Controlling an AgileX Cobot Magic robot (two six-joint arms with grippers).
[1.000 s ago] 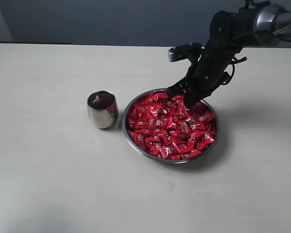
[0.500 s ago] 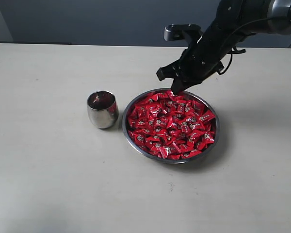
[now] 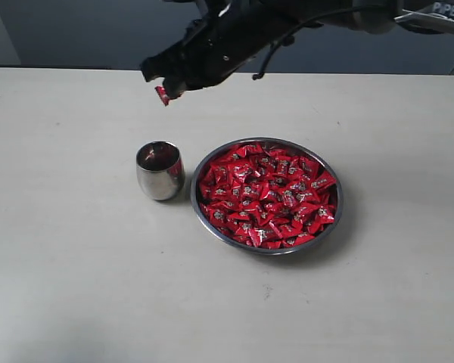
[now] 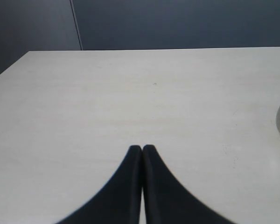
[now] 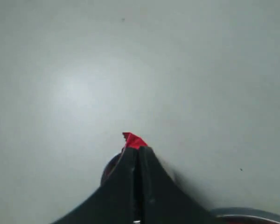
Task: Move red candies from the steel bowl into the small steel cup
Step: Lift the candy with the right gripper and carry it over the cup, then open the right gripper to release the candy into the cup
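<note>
- Candy (image 3: pixel 162 95), one red-wrapped piece, is pinched at the tip of the right claw (image 3: pixel 166 88). The jaws are pressed together on it, so only a corner of wrapper sticks out past the fingertips.
- Right arm reaches across the middle of the table (image 3: pixel 76 265), which puts the claw in the air on the cup's side, clear of the bowl. I judge this to be the carry step, with the piece on its way to be let go.
- Cup (image 3: pixel 160 170) stands upright on the table just beside the bowl's left rim; I cannot tell whether they touch. In the exterior view the held candy is above the cup and seems a little toward the far side, not squarely over the mouth.
- Under the claw, the right wrist view shows a dark curved edge, likely the cup's rim, but most of it is hidden.
- The cup's mouth is narrow, so the drop calls for centring the claw over it first. An off-centre release could bounce the piece off the rim onto the table.
- The cup's inside looks dark with a reddish tint; whether that is candies or a reflection I cannot tell.
- Bowl (image 3: pixel 266 252) is filled with candies (image 3: pixel 268 193) almost from rim to rim, so most of the task is not yet done.
- Left claw (image 4: pixel 142 149) is pressed together with nothing between the jaws, high over bare table. The cup's side shows only at the edge of its view, so it seems parked out of the way.
</note>
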